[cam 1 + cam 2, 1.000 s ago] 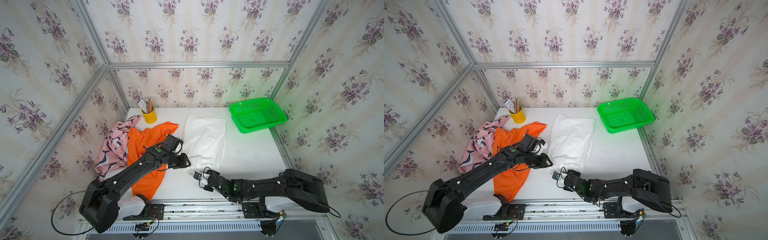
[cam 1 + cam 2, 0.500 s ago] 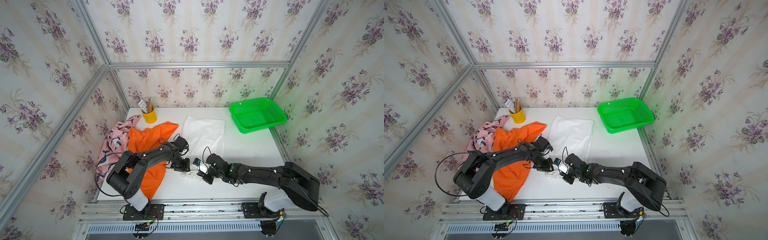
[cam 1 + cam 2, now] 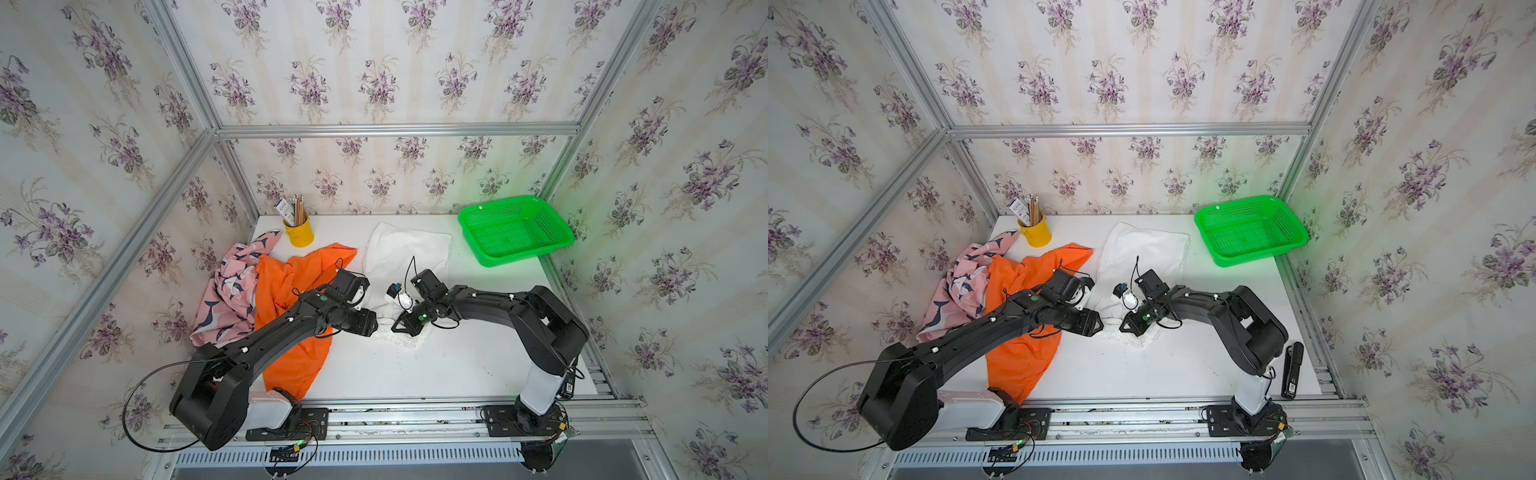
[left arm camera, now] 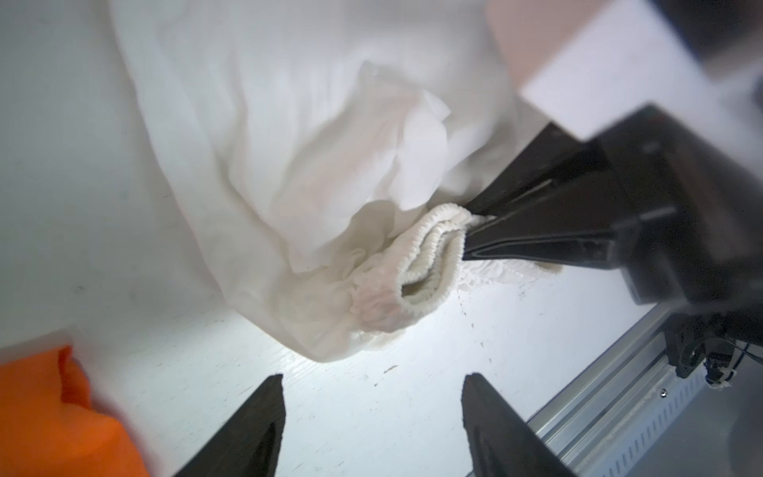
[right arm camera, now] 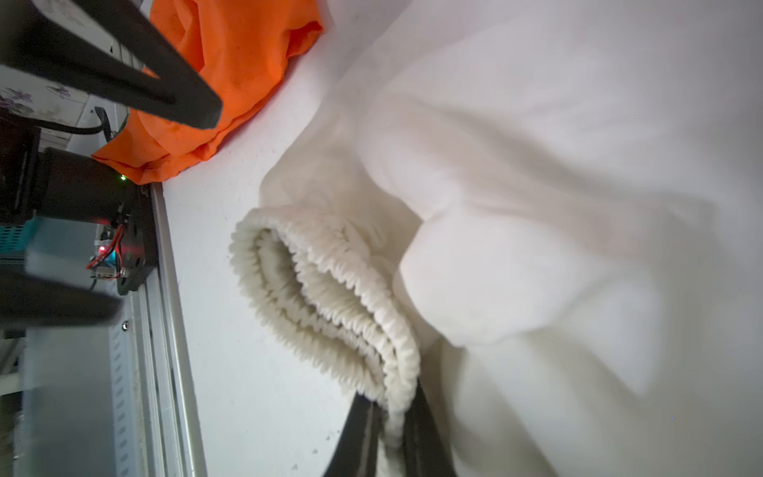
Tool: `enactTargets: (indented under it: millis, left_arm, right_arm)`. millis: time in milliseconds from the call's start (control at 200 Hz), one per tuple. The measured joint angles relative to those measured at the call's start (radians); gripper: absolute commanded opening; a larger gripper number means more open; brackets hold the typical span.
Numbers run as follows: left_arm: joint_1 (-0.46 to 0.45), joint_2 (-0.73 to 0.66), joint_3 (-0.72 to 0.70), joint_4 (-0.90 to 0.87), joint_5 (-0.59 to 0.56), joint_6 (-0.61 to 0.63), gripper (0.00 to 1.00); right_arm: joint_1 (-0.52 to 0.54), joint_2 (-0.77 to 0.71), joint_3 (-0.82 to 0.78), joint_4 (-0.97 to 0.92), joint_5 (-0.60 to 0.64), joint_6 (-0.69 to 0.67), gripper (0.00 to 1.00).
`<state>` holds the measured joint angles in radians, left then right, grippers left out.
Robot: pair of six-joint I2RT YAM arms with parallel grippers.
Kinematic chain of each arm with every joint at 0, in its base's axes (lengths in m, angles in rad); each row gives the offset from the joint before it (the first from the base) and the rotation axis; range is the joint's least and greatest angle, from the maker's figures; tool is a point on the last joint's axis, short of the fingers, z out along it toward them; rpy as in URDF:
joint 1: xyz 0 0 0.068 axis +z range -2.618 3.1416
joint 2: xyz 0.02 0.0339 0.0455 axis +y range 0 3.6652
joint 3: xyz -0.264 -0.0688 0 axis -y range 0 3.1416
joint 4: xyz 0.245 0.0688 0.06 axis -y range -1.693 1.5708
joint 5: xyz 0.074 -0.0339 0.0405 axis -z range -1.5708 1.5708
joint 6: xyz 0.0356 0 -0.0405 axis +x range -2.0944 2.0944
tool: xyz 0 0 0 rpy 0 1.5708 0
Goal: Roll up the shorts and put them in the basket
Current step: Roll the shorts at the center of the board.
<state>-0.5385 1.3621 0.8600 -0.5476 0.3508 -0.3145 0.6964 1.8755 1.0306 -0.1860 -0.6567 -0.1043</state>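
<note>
A: While the white shorts (image 3: 409, 253) lie in the middle of the worktop (image 3: 415, 374), how do they look?

B: Plain, soft and creased. The far part is spread fairly flat toward the back wall, and the near end is bunched up. There the ribbed elastic waistband (image 5: 330, 305) is folded over on itself into a loose curl of several layers.

A: What has hold of it?

B: The right end effector (image 4: 470, 231). Its jaws are pressed together on one end of that curled waistband, pinching the cloth low over the worktop.

A: And the left end effector (image 4: 373, 382)?

B: Its jaws stand wide apart with nothing between them, just beside the curl and not touching it. In both top views the two tips face each other across the bunched cloth.

A: The other garments?

B: The orange shorts (image 3: 291, 299) sprawl crumpled to the left of the white pair, partly under the left arm and reaching the front edge. The pink whale-print shorts (image 3: 232, 291) are heaped against the left wall, touching the orange pair. A green basket (image 3: 515, 232) sits in the back right corner, apart from the cloth.
</note>
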Motion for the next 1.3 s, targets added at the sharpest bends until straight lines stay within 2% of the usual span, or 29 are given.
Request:
enactTargets:
  millis: [145, 230, 290, 335, 405, 455, 539, 654, 719, 894, 929, 969, 1044, 1104, 1224, 1299]
  left_arm:
    - [-0.001, 0.094, 0.027, 0.037, 0.024, 0.044, 0.73]
    - [-0.001, 0.166, 0.050, 0.042, 0.031, 0.062, 0.67]
    - [-0.001, 0.214, 0.074, 0.052, 0.036, 0.071, 0.57]
    - [-0.001, 0.250, 0.095, 0.066, 0.040, 0.072, 0.41]
    - [0.000, 0.291, 0.122, 0.075, 0.038, 0.071, 0.26]
    - [0.002, 0.322, 0.137, 0.083, 0.041, 0.069, 0.19]
    - [0.008, 0.376, 0.163, 0.075, 0.039, 0.056, 0.18]
    - [0.019, 0.430, 0.187, 0.072, 0.055, 0.044, 0.18]
    - [0.021, 0.441, 0.191, 0.082, 0.077, 0.041, 0.19]
    - [0.024, 0.463, 0.199, 0.095, 0.111, 0.040, 0.25]
    - [0.026, 0.463, 0.199, 0.096, 0.114, 0.040, 0.31]
    - [0.026, 0.462, 0.200, 0.096, 0.114, 0.040, 0.44]
    - [0.024, 0.447, 0.201, 0.096, 0.102, 0.027, 0.54]
    - [0.022, 0.416, 0.188, 0.092, 0.058, 0.025, 0.67]
    - [0.040, 0.318, 0.129, 0.064, -0.011, -0.035, 0.78]
    - [0.063, 0.254, 0.063, 0.081, 0.002, -0.097, 0.80]
  right_arm:
    - [-0.032, 0.060, 0.051, -0.051, -0.088, 0.020, 0.11]
    - [-0.040, 0.078, 0.075, -0.080, -0.116, 0.029, 0.17]
    - [-0.042, 0.085, 0.090, -0.099, -0.123, 0.035, 0.24]
    - [-0.042, 0.083, 0.093, -0.109, -0.122, 0.049, 0.28]
    - [-0.042, 0.067, 0.089, -0.119, -0.106, 0.057, 0.34]
    - [-0.041, 0.041, 0.079, -0.126, -0.080, 0.080, 0.36]
    - [-0.042, -0.024, 0.048, -0.131, -0.031, 0.098, 0.32]
    - [-0.048, -0.089, -0.002, -0.124, 0.047, 0.135, 0.12]
    - [-0.058, -0.101, -0.034, -0.106, 0.082, 0.166, 0.07]
    - [-0.064, -0.073, -0.074, -0.047, 0.141, 0.224, 0.03]
    - [-0.064, -0.076, -0.080, -0.039, 0.146, 0.240, 0.02]
    - [-0.064, -0.082, -0.084, -0.031, 0.151, 0.245, 0.02]
    - [-0.063, -0.091, -0.089, -0.029, 0.170, 0.262, 0.02]
    - [-0.064, -0.087, -0.088, -0.027, 0.169, 0.272, 0.01]
    - [-0.068, -0.064, -0.083, -0.007, 0.144, 0.289, 0.01]
    - [-0.069, -0.052, -0.083, 0.007, 0.116, 0.293, 0.01]
